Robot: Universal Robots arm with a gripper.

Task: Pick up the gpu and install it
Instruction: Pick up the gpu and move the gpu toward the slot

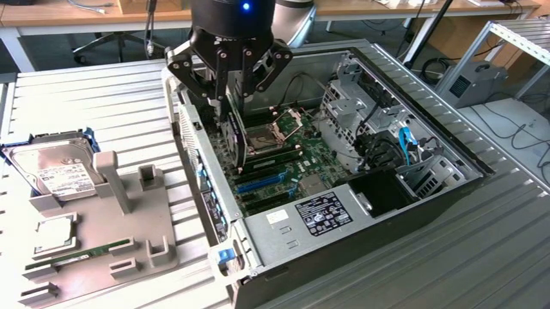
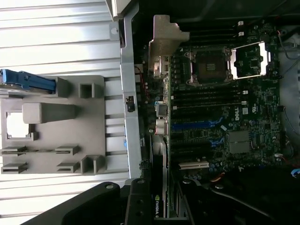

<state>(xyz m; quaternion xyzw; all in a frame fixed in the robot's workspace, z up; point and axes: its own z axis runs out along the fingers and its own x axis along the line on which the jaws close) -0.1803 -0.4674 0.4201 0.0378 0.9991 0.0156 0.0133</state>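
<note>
Centrally, in the upper middle of the ext. view, we see the gripper (image 1: 230, 96) clamped on the gpu (image 1: 234, 135), held on edge over the motherboard (image 1: 303, 161) inside the open PC case (image 1: 344, 232); contact w/ the slots we cannot tell. Lower left: grey fixture (image 1: 129, 215) w/ hard drive (image 1: 60, 172) and memory stick (image 1: 82, 252).

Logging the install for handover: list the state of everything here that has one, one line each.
Gripper: shut on the graphics card.
Graphics card: held on edge inside the case, over the board.
Computer case: lying flat, side open.
Processor socket: lid flipped open.
Hard drive: parked in the holder.
</note>
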